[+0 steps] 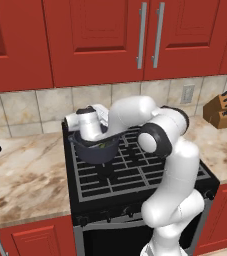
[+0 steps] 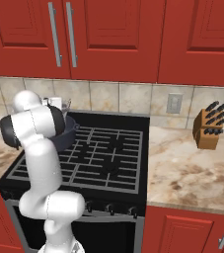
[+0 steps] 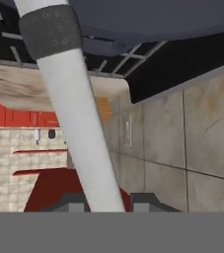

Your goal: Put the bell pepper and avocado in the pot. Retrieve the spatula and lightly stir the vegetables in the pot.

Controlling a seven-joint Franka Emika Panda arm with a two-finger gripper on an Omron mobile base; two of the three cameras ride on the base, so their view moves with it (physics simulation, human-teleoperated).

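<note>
Pinched on the white spatula handle (image 3: 79, 128), our gripper (image 3: 102, 200) hangs over the pot (image 1: 96, 150) at the back left of the stove (image 1: 135, 175), so we judge small, slow sweeps inside the rim best.

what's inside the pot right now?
In the left base view the pot on the stove shows a sliver of something greenish at its mouth. The robot's hand covers most of the inside, so the contents can't be identified.
</note>
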